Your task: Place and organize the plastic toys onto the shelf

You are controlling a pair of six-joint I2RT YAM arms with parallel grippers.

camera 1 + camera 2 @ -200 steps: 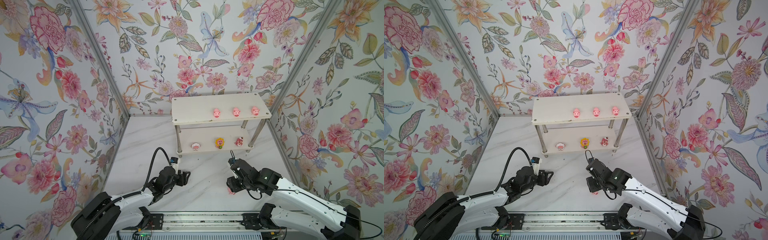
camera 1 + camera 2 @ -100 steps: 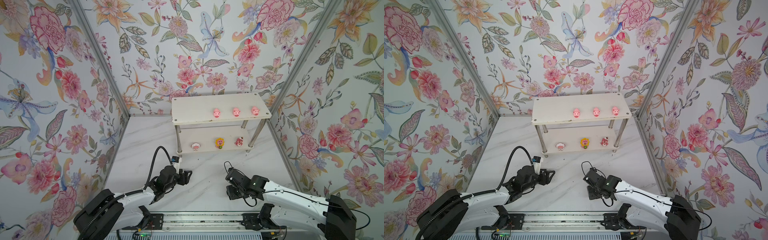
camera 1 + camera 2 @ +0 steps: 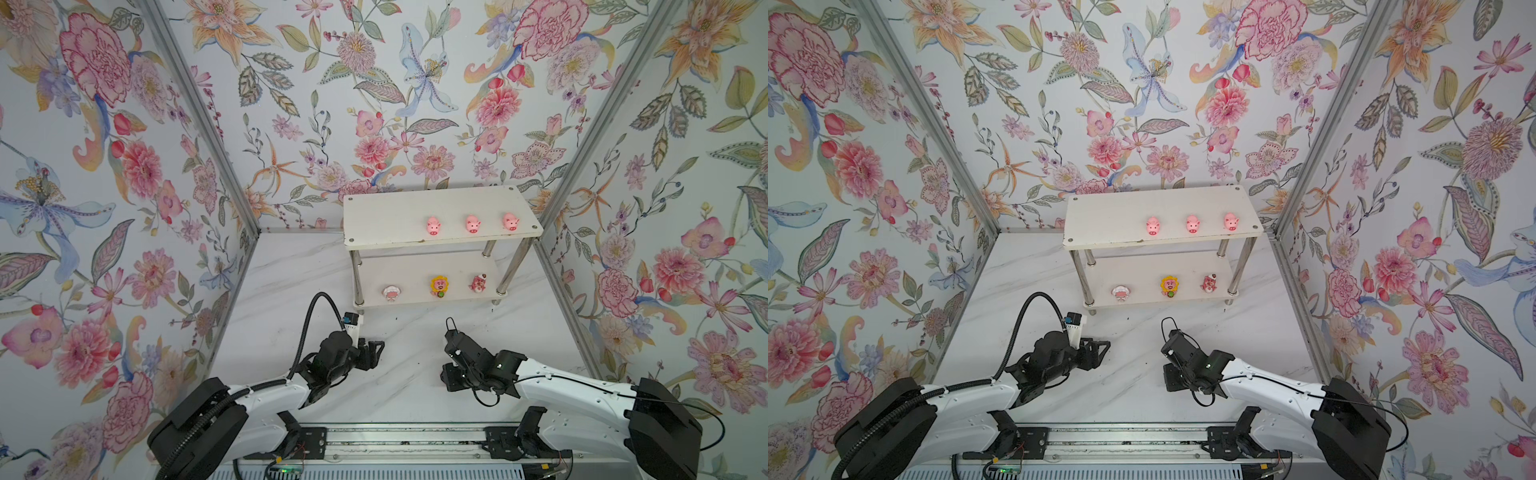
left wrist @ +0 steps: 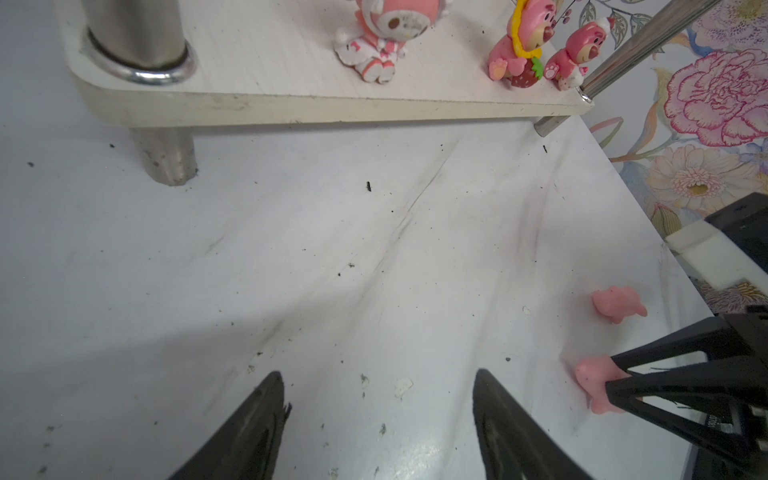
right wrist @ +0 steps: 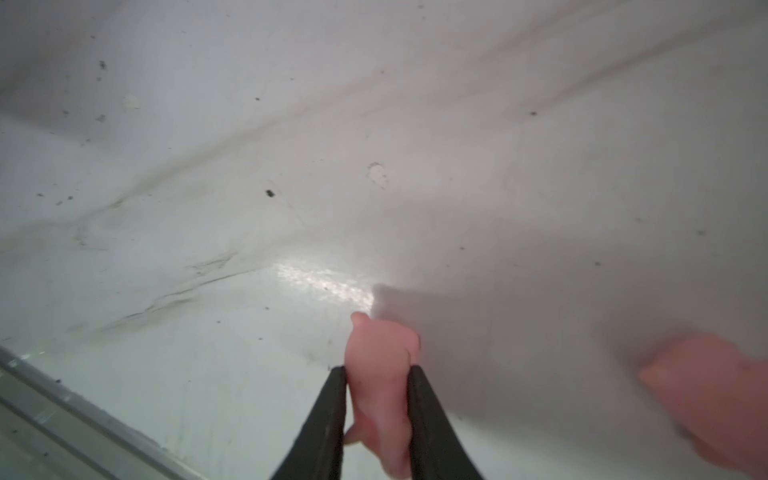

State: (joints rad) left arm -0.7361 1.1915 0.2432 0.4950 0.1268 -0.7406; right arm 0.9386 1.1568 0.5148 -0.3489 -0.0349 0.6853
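My right gripper [image 5: 377,368] is shut on a pale pink pig [image 5: 380,361] down at the marble floor. A second pig [image 4: 615,303] lies loose beside it, blurred in the right wrist view [image 5: 706,395]. My left gripper [image 4: 378,374] hovers open and empty over bare floor, left of the right gripper [image 3: 451,378]. The shelf [image 3: 386,216] stands at the back. Three pigs [image 3: 472,224] line its top board. On the lower board are a white-pink figurine [image 3: 391,291], a sunflower-faced one [image 3: 439,286] and a dark pink bear [image 3: 478,284].
Flowered walls close in the left, back and right sides. Chrome shelf legs [image 4: 164,153] rise just ahead of the left gripper. A metal rail [image 3: 395,436] runs along the front edge behind both arms.
The right gripper has swung down and back toward the front edge and closed on a pig on the floor. The left arm has barely shifted.
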